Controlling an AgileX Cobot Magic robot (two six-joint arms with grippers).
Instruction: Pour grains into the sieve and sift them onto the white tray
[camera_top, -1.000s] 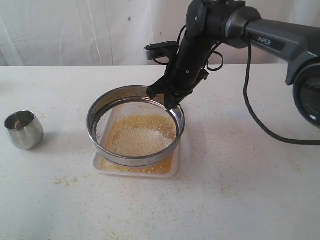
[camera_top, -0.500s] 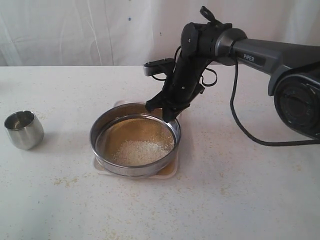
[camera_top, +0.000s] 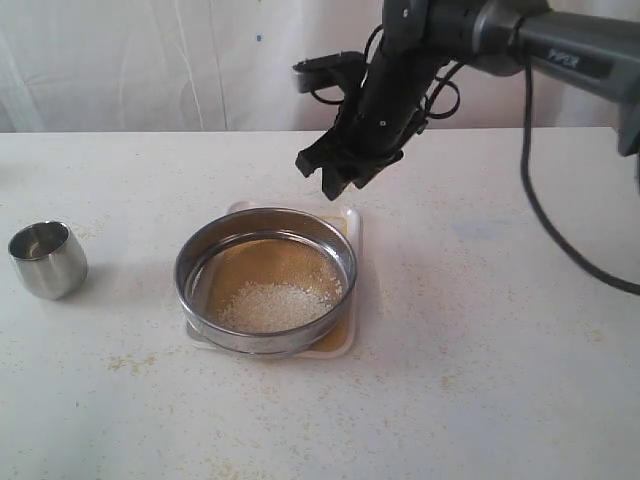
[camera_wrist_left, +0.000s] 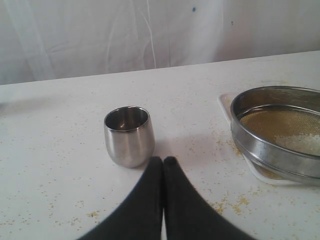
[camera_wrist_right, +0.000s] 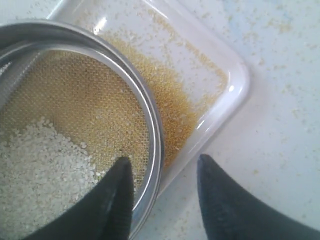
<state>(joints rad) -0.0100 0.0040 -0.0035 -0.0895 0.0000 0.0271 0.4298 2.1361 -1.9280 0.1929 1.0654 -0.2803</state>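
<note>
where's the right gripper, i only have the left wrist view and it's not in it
Observer: In the exterior view the right gripper hangs in the air over the rim of the sieve, open and holding nothing.
Operator: ok what's inside the sieve, i only see its edge
Observer: A pale whitish pile of coarser grains lies inside it, toward the near side.
Operator: anything down on the tray
Observer: Yes. The right wrist view shows fine yellow granules on the white tray, beside and beneath the sieve.
</note>
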